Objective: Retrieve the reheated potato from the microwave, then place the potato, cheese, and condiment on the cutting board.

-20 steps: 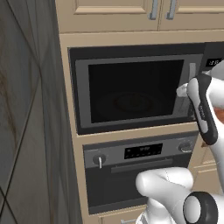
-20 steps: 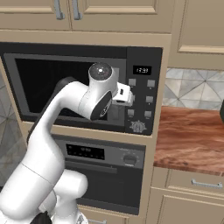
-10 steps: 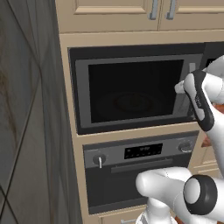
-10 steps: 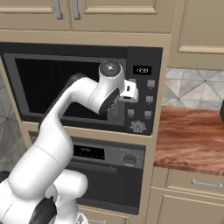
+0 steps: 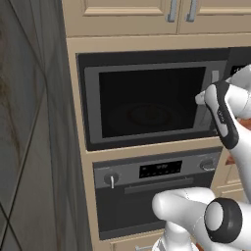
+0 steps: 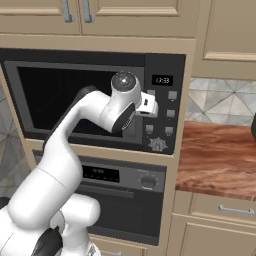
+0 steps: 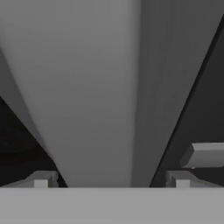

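The black microwave [image 5: 147,105] is built into the cabinet wall, its dark glass door shut. My gripper [image 5: 203,98] is up against the door's right side, at the vertical grey handle [image 5: 214,78]. In the hand view that handle [image 7: 100,87] runs up between my two fingertips [image 7: 41,178], which stand wide apart on either side of it, so the gripper [image 7: 111,179] is open and not clamped. From the right base view, the hand [image 6: 149,107] sits just left of the button panel [image 6: 167,115]. The potato is hidden behind the dark door. Cheese, condiment and cutting board are out of view.
An oven [image 5: 157,171] with knobs and a display sits directly under the microwave. Cabinet doors [image 6: 100,12] hang above. A reddish wood counter [image 6: 220,155] extends to the right, with a dark object [image 6: 254,125] at the picture's edge. A grey tiled wall [image 5: 29,122] stands left.
The arm has swung a little to the right and the hand has closed in on the microwave handle. The door has stayed shut.
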